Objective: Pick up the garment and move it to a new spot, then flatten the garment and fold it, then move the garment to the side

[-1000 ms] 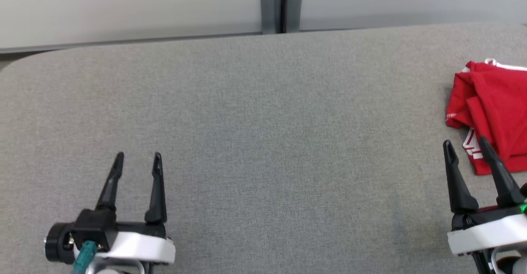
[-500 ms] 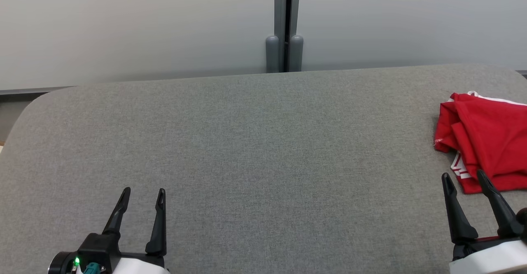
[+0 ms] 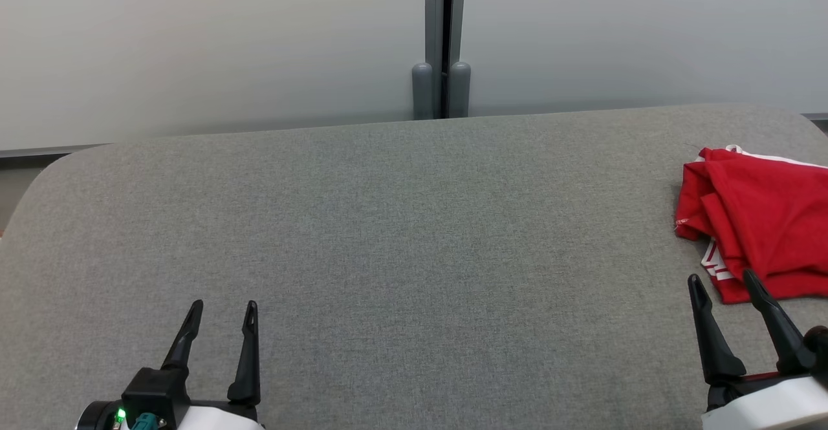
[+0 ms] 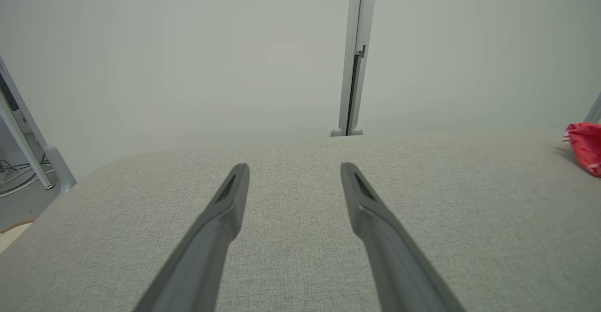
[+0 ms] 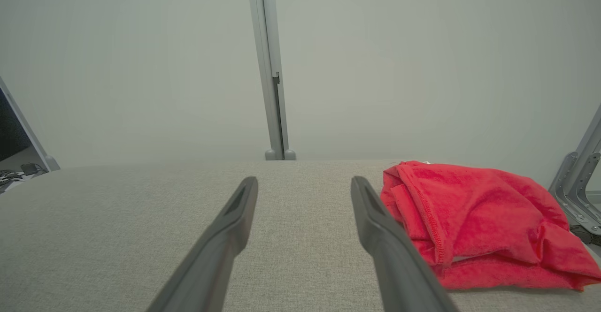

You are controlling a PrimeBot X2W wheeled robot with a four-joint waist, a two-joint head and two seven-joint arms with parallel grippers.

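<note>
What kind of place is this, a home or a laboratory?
Probably a lab or test workspace: a grey fabric-covered table, plain partition panels behind it, a metal frame, and one red garment.

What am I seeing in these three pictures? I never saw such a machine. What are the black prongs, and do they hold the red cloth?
This is a two-armed robot at a grey padded table. One picture comes from a camera on its head; the other two come from cameras on its wrists, each looking forward along that arm. The black prongs are its grippers: the left gripper and the right gripper. Both are open and hold nothing. The red garment lies crumpled at the table's right end, near the right gripper.
</note>
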